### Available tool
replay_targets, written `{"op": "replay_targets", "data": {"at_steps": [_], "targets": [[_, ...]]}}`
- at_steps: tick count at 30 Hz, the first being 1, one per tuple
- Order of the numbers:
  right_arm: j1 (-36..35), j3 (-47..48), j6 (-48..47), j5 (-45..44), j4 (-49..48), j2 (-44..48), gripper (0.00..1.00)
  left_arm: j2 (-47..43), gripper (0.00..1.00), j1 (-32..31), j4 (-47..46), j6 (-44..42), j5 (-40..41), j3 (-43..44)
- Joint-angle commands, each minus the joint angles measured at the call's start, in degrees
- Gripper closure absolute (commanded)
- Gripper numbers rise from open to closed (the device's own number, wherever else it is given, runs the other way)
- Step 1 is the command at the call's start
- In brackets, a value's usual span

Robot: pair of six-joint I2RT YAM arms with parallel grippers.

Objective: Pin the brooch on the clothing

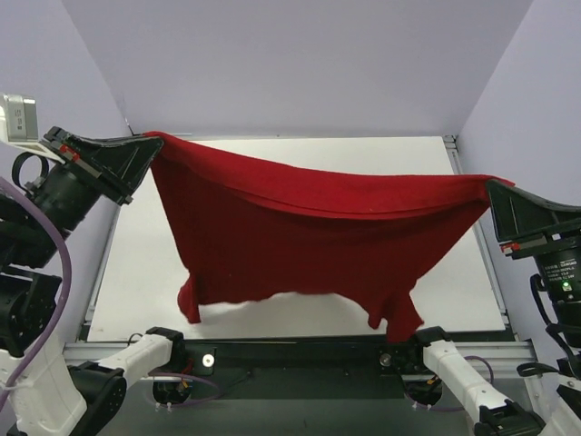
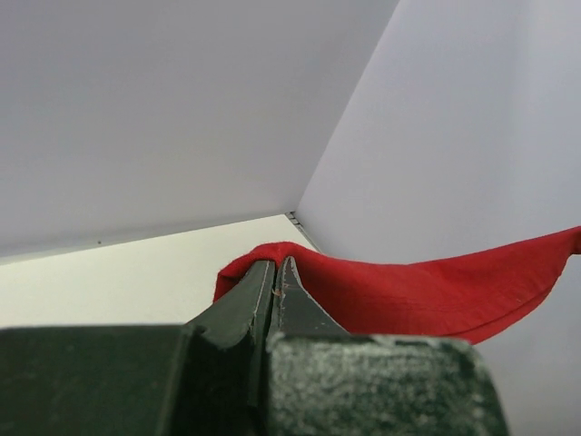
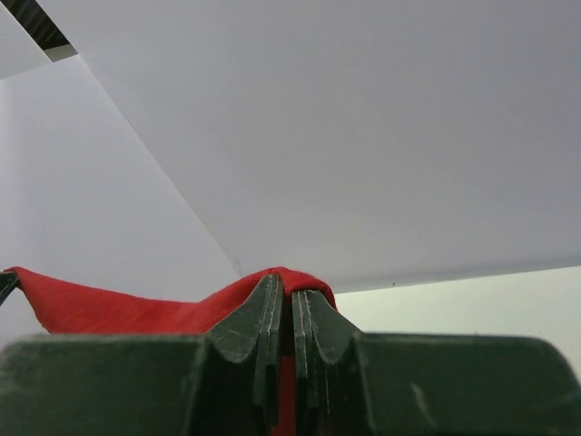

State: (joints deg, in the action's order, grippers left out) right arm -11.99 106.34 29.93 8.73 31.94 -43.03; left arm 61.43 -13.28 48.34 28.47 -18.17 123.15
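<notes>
The clothing [image 1: 309, 245], a dark red T-shirt, hangs stretched in the air above the white table [image 1: 136, 272]. My left gripper [image 1: 152, 143] is shut on its upper left corner, and my right gripper [image 1: 493, 183] is shut on its upper right corner. In the left wrist view the red cloth [image 2: 408, 291] bulges over the closed left gripper [image 2: 277, 265] and runs off to the right. Seen from the right wrist, the clothing [image 3: 109, 309] wraps the tips of the right gripper [image 3: 288, 283] and trails left. The brooch is out of view.
The lower edge of the shirt hangs just above the table's near edge [image 1: 290, 338]. Lavender walls close in the back and both sides. The arm bases [image 1: 154, 359] sit at the near edge below the cloth.
</notes>
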Motion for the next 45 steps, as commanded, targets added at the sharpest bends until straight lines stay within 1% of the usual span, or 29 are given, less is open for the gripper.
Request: {"op": "replay_targets", "data": {"at_steps": [1,7,11,13,14,16,17,18,20,21,22,23,24,25,26,27,30,31,33,34,35,37,38,39,40,41,42,44,45], "targets": [[0.1,-1.5,-1.7,-1.4,-2.5,-4.3,1.00,4.6,1.00,0.4,-3.5,-0.3,-1.3,-1.9],[0.2,-7.5,-3.8,-1.5,-2.4,-10.8,1.00,11.0,1.00,0.6,-8.6,0.1,-2.3,-8.1],[0.3,-9.4,-6.2,-7.9,-4.2,-16.7,1.00,16.5,1.00,2.5,-10.7,0.1,-1.3,-9.0],[0.6,-8.3,-7.3,-8.6,-4.7,-21.9,1.00,20.4,1.00,4.5,-12.6,1.1,-1.9,-8.2],[1.3,-6.0,-7.3,-8.6,-5.4,-25.9,1.00,21.9,1.00,5.2,-13.3,1.8,-2.6,-7.5],[2.2,-2.0,-6.3,-7.9,-5.5,-30.1,1.00,26.4,1.00,7.7,-15.1,3.7,-4.7,-3.6],[2.6,3.0,-5.7,-7.2,-6.1,-32.2,1.00,28.1,1.00,8.5,-15.2,4.2,-5.0,-1.4],[3.8,5.9,-5.1,-4.6,-6.1,-36.5,1.00,31.5,1.00,9.8,-15.0,4.9,-5.6,4.0],[5.0,12.1,-2.3,-2.2,-6.4,-42.5,1.00,35.3,1.00,10.8,-14.3,5.5,-5.6,10.3],[6.5,17.8,-1.2,0.4,-6.5,-44.4,1.00,39.3,1.00,11.5,-12.9,6.2,-6.1,14.5],[7.4,21.1,1.5,1.5,-7.0,-45.9,1.00,41.2,1.00,12.9,-12.2,6.9,-6.8,22.0],[8.1,26.1,2.7,2.6,-7.2,-48.5,1.00,43.2,1.00,13.7,-13.8,9.0,-7.7,24.7],[8.8,28.5,4.0,4.7,-7.9,-49.5,1.00,42.7,1.00,15.5,-16.4,10.9,-8.6,24.3],[10.2,30.1,5.1,5.3,-9.5,-50.3,1.00,42.3,1.00,18.0,-19.0,12.8,-10.5,22.0],[10.8,31.0,7.5,5.9,-10.7,-50.7,1.00,41.8,1.00,19.0,-21.2,15.6,-11.0,21.5],[11.5,30.9,8.6,6.6,-12.2,-50.5,1.00,41.4,1.00,19.9,-23.6,16.5,-11.4,21.8],[13.7,29.0,9.6,7.8,-16.6,-47.4,1.00,40.5,1.00,22.2,-26.1,17.9,-12.7,22.8],[13.8,25.8,9.0,7.4,-17.8,-46.0,1.00,39.8,1.00,22.5,-26.3,17.7,-12.7,22.2],[13.8,20.9,7.5,7.1,-19.1,-41.3,1.00,37.5,1.00,22.7,-26.4,16.2,-12.8,18.4],[13.8,14.4,7.1,6.8,-20.1,-39.4,1.00,36.7,1.00,22.7,-26.1,15.7,-13.3,17.0],[13.9,11.2,6.7,6.6,-20.3,-35.9,1.00,36.0,1.00,22.5,-25.8,14.9,-14.4,12.5],[13.9,3.5,5.8,6.3,-20.7,-32.4,1.00,32.6,1.00,22.1,-24.9,13.1,-15.0,6.3],[14.0,-4.7,5.8,5.9,-20.8,-28.9,1.00,31.0,1.00,21.7,-25.0,10.9,-15.0,2.4],[14.0,-8.8,5.8,5.8,-21.0,-27.1,1.00,27.2,1.00,21.1,-25.4,9.9,-14.7,-7.5],[14.0,-12.8,6.0,5.9,-21.0,-25.5,1.00,24.8,1.00,21.0,-26.3,9.6,-14.7,-13.1],[14.0,-21.7,6.1,5.9,-21.0,-22.2,1.00,22.3,1.00,20.9,-28.4,9.1,-15.0,-18.5],[14.0,-25.9,6.3,5.9,-21.0,-20.5,1.00,17.1,1.00,20.9,-29.5,9.1,-14.5,-31.3],[14.0,-34.8,7.8,5.8,-20.5,-15.2,1.00,11.5,1.00,20.9,-31.8,9.6,-14.3,-43.5],[13.9,-43.3,8.1,6.5,-19.9,-13.5,1.00,6.2,1.00,20.8,-32.3,10.0,-13.8,-53.9]]}}
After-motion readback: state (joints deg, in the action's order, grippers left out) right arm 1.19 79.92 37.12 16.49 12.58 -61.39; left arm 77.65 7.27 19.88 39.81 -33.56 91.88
